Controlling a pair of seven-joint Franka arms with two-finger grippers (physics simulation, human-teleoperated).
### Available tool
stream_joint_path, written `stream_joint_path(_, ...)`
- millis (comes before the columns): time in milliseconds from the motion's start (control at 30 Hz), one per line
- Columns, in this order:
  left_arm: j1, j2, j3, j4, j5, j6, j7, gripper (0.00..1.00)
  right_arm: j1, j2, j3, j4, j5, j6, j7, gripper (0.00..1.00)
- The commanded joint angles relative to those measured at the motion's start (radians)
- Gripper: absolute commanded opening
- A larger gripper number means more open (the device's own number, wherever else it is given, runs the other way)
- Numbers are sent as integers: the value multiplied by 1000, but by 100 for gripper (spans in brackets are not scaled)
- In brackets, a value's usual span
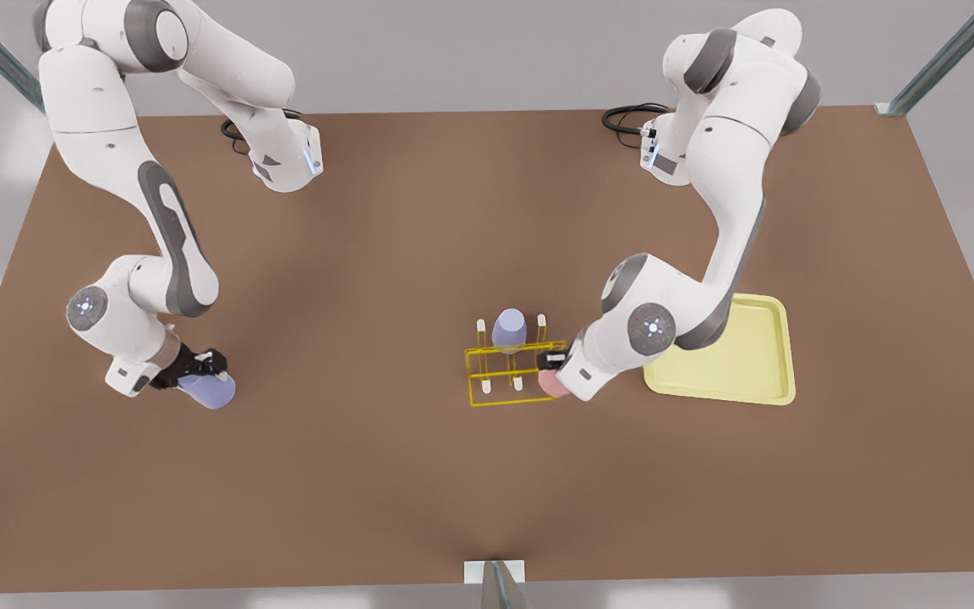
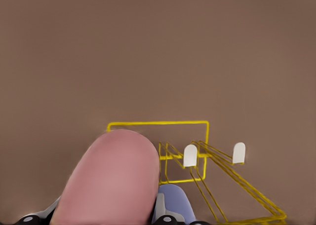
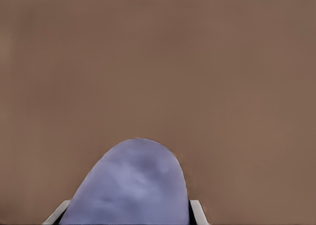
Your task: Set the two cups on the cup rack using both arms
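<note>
At frame centre-right, left gripper [image 1: 553,362] clamps salmon-pink tapered cup [image 1: 551,383] beside yellow wire cup rack [image 1: 511,372]; at lower left, right gripper [image 1: 199,365] clamps lavender cup [image 1: 208,391].

Pink cup [image 1: 551,384] beside yellow rack [image 1: 511,372]; lavender cup [image 1: 209,391] far off.
</note>
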Motion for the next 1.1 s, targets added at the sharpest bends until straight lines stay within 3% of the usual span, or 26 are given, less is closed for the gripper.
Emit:
stream_joint_path(0, -9, -1, 0, 1, -2, -17, -444, 81, 21, -3, 48, 31, 103, -77, 2, 81)
stream_joint_path(33, -9, 5, 0, 1, -1, -13, -458, 83, 69, -3, 48, 60, 177, -111, 5, 81)
stream_joint_path(67, -9, 5, -2, 1, 1, -11, -456, 100, 119, -3, 48, 75, 203, -116, 72, 81)
stream_joint_path(233, 5, -5, 0, 8, 59, -74, -452, 100, 362, 43, 48, 225, 203, -116, 465, 81)
stream_joint_path(300, 63, -22, 4, 218, 176, -508, -227, 100, 432, 89, 48, 323, 201, -117, 599, 82)
stream_joint_path(400, 244, -97, 4, 255, 177, -724, 214, 100, 533, 201, 47, 491, 189, -116, 792, 82)
stream_joint_path(433, 240, -189, 64, 177, 179, -698, 370, 100, 547, 229, 47, 528, 191, -116, 798, 82)
stream_joint_path(467, 163, -435, 234, -154, 154, -490, 571, 100, 556, 249, 47, 560, 191, -116, 818, 82)
stream_joint_path(667, 169, -440, 225, -113, 156, -614, 573, 100, 625, 280, 48, 589, 206, -100, 856, 82)
stream_joint_path(1067, 171, -433, 222, -113, 151, -612, 571, 100, 687, 336, 50, 621, 221, -94, 855, 82)
